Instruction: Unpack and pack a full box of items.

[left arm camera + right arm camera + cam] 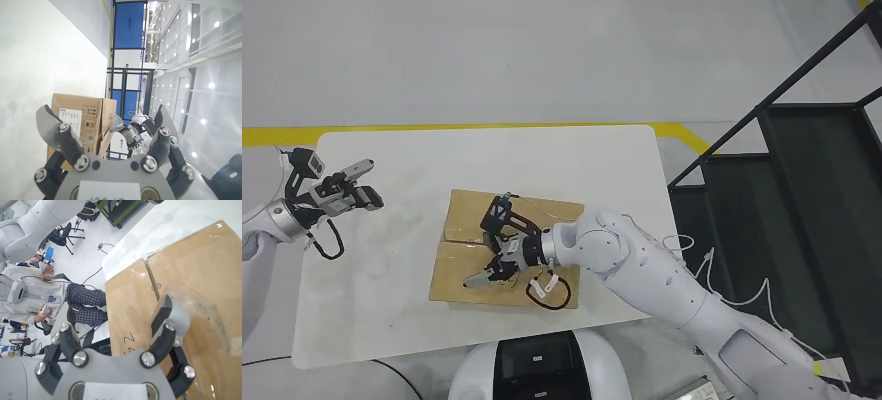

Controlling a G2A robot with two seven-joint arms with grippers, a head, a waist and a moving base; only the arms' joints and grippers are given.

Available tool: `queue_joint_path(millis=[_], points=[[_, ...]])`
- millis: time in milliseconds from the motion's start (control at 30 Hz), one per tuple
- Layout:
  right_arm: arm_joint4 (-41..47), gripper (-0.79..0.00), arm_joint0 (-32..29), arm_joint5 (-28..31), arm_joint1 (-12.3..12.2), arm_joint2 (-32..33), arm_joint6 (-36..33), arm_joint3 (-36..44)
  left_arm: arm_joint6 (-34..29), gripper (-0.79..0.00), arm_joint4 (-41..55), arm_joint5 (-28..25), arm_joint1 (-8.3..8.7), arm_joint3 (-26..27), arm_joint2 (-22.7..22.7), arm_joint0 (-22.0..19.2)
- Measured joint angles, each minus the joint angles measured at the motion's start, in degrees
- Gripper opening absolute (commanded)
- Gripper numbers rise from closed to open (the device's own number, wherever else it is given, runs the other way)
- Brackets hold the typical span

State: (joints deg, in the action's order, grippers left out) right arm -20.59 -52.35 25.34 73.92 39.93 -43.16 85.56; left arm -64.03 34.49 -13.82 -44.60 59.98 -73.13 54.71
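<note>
Top view — right arm (622,250) bent over box (467,215) — jaws spread.

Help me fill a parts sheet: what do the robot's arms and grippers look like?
The right arm and left arm have white shells. The left gripper and right gripper match: grey plate, white label, black links, silver bolts, curved grey fingers, black pads. A black cable loops at the left wrist.
</note>
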Motion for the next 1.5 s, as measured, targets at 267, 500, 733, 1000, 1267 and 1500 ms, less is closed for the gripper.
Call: queue_joint_path(millis=[267,500,733,1000,1267,1500], points=[[4.79,0.0,7.66,3.29,4.21,-6.04,2.11,-11.18,-0.14,0.0,-0.44,0.51,0.2,0.39,-1.86,0.83],[6.44,0.0,11.64,4.72,6.9,-8.78,2.61,-15.5,-0.09,0.0,-0.5,0.75,0.27,0.63,-3.17,1.7],[8.49,0.0,15.01,5.72,9.78,-11.32,2.63,-19.94,-0.09,0.0,-0.63,1.03,0.13,0.78,-3.68,2.23],[13.38,0.0,17.73,8.88,13.22,-13.25,2.58,-27.51,-0.12,0.0,-0.95,1.36,0.07,0.92,-4.57,2.66],[21.21,0.0,16.33,13.25,13.09,-10.17,0.28,-29.36,0.04,0.0,-1.23,2.0,-0.21,1.25,-4.65,2.88],[20.26,0.0,11.23,3.89,8.82,-3.98,-6.38,-21.23,-0.36,0.0,-1.08,2.22,-0.72,1.34,-3.81,2.49]])
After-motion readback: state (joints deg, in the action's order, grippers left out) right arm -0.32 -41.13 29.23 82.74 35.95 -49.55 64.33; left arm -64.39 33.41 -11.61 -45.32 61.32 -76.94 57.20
